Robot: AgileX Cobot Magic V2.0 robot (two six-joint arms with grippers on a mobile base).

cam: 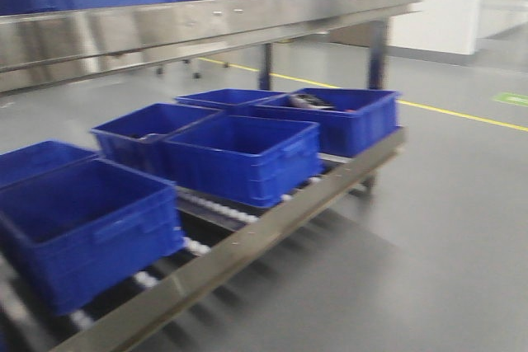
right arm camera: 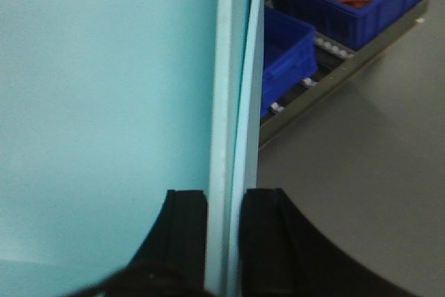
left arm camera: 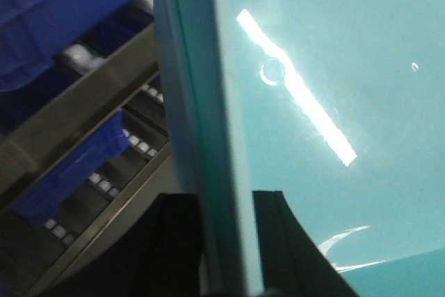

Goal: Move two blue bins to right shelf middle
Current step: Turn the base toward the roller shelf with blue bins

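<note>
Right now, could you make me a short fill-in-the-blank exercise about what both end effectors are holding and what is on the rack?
1. The left end effector is clamped on the ____ of a pale blue bin.
2. The right end effector is ____ on a pale blue rim.
3. The bins on the roller rack are ____ blue.
4. The floor line behind the rack is ____.

Missing words: rim; shut; dark; yellow
</note>
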